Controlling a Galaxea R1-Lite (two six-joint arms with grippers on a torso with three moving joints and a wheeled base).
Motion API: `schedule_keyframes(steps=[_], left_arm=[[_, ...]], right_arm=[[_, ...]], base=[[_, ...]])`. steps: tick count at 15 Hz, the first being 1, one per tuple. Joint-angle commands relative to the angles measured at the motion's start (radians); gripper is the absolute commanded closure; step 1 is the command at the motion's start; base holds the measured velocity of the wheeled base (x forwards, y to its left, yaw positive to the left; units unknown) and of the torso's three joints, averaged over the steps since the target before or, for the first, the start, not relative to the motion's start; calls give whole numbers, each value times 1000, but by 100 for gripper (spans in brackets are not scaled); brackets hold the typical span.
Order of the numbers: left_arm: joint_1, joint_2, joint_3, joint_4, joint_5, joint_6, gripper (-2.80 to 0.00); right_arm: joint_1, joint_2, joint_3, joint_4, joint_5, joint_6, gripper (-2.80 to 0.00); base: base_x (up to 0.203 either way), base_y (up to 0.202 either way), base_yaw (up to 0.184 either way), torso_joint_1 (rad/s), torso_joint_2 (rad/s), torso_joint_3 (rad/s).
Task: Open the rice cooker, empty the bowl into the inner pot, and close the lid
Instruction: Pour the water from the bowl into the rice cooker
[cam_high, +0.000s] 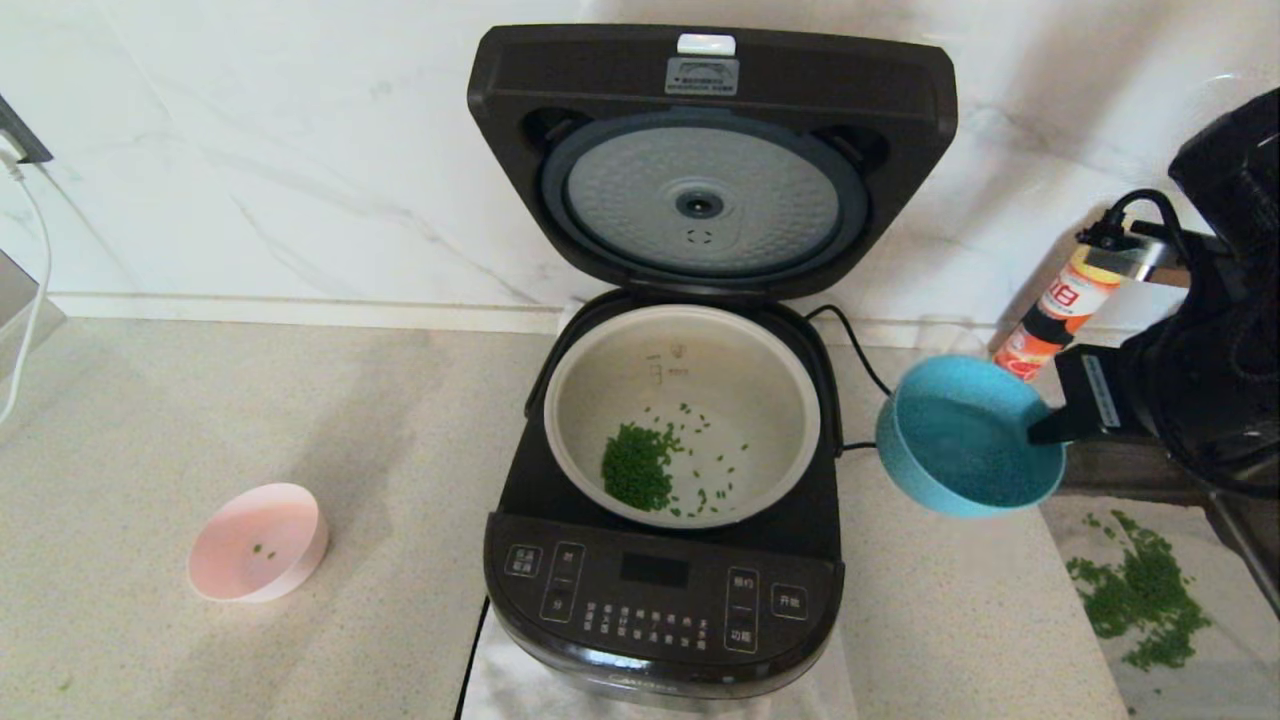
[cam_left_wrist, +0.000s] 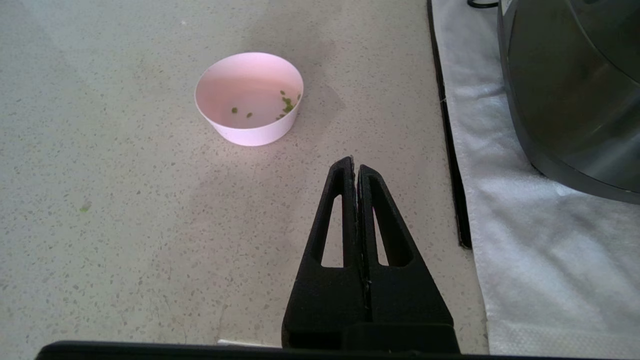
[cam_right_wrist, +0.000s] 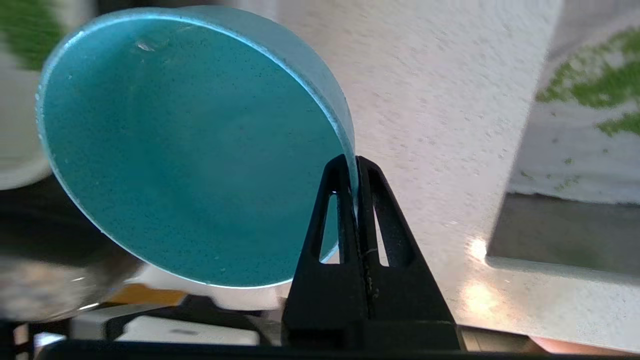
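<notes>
The black rice cooker (cam_high: 660, 600) stands in the middle with its lid (cam_high: 710, 160) raised upright, silver plate facing me. The off-white inner pot (cam_high: 760, 400) holds a heap of green bits (cam_high: 637, 468). My right gripper (cam_high: 1040, 432) is shut on the rim of a blue bowl (cam_high: 965, 440), held tilted in the air just right of the cooker; the bowl (cam_right_wrist: 190, 145) holds clear water, and the gripper (cam_right_wrist: 354, 162) pinches its rim. A pink bowl (cam_high: 258, 542) with a few green bits sits on the counter at the left. My left gripper (cam_left_wrist: 354, 165) is shut and empty, short of the pink bowl (cam_left_wrist: 249, 97).
Green bits (cam_high: 1140, 590) lie spilled on the surface at the right. An orange-labelled bottle (cam_high: 1060, 310) stands by the wall at the right. The cooker's power cord (cam_high: 850, 350) runs behind it. The cooker rests on a white mat (cam_left_wrist: 525, 225).
</notes>
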Motion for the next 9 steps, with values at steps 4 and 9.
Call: schedule_keyframes(steps=[4,9], left_arm=[[0,1,6,0,1,0,0],[0,1,6,0,1,0,0]], right_arm=[[91,86,-188,82,-3,26,0],[168,176,-352,152,-13,48,0]], base=[[0,0,0,0,0,0],[0,0,0,0,0,0]])
